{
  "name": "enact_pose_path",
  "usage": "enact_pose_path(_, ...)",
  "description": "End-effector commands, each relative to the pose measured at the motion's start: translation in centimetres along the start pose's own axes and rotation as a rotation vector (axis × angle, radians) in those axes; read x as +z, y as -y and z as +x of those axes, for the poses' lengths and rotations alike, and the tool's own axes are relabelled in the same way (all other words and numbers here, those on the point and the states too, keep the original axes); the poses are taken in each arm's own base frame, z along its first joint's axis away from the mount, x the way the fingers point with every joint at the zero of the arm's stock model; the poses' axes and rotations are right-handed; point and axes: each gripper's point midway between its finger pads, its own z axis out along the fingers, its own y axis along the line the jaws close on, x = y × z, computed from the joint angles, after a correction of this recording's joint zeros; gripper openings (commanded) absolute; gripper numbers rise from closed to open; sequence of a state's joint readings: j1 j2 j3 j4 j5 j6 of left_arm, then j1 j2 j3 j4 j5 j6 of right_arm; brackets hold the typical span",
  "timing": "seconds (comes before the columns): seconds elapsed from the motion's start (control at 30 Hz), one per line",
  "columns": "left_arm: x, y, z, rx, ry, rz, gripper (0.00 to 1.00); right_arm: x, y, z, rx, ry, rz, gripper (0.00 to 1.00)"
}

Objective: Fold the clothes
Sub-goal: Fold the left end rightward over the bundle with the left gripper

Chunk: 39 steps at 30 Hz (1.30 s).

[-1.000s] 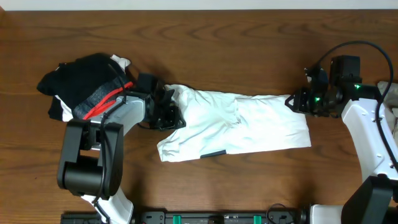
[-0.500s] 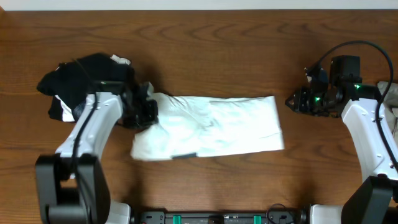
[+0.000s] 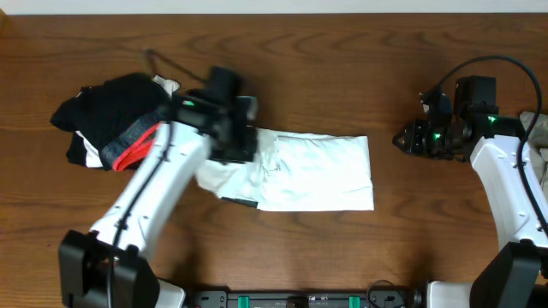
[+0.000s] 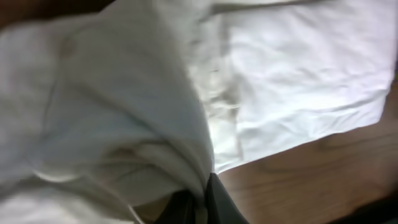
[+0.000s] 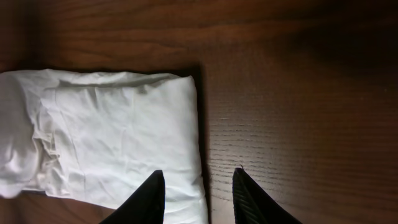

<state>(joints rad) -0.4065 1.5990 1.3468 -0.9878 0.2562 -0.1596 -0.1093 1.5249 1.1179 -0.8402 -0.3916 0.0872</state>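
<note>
Wooden table [image 3: 342, 68], one white T-shirt [image 3: 317, 171] in closed left gripper [image 4: 200, 202]; right gripper [image 5: 199, 180] half-open, empty

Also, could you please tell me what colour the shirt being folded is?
The T-shirt is white; the right wrist view shows it clearest.

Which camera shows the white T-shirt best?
Overhead: it shows nearly the whole white cotton T-shirt, folded into a strip. The left wrist gives a blurred close-up of bunched cloth; the right wrist, only one end.
</note>
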Motion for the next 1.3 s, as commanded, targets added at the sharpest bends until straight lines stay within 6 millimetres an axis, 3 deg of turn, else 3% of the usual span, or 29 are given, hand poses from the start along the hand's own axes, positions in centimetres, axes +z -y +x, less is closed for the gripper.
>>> enact_pose_path(0.0, -1.0, 3.2, -1.2, 0.019, 0.083, -0.060, 0.06, -0.4, 0.0, -0.4, 0.001, 0.016, 0.000, 0.34)
enact_pose_path(0.1, -0.8, 6.6, -1.5, 0.065, 0.139, -0.043, 0.06, -0.4, 0.0, -0.3, 0.001, 0.014, 0.000, 0.34)
enact_pose_path(0.4, 1.4, 14.4, -2.1, 0.184, 0.231, 0.066, 0.06, -0.5, 1.1, 0.0, 0.037, 0.004, 0.066, 0.34)
enact_pose_path(0.77, 5.2, 19.5, -1.2, 0.249, 0.194, 0.184, 0.06, -0.5, 1.3, 0.3, 0.048, -0.008, 0.075, 0.34)
enact_pose_path(0.87, 5.0, 18.9, -1.3, 0.250, 0.213, 0.130, 0.06, -0.5, 1.3, 0.5, 0.053, -0.012, 0.078, 0.34)
enact_pose_path(1.1, 2.0, 14.6, -3.0, 0.182, 0.225, -0.021, 0.06, -0.5, 1.5, 0.4, 0.052, -0.009, 0.085, 0.34)
enact_pose_path(1.27, 1.2, 13.5, -4.1, 0.170, 0.244, -0.037, 0.06, -0.5, 1.4, 0.3, 0.050, -0.005, 0.084, 0.34)
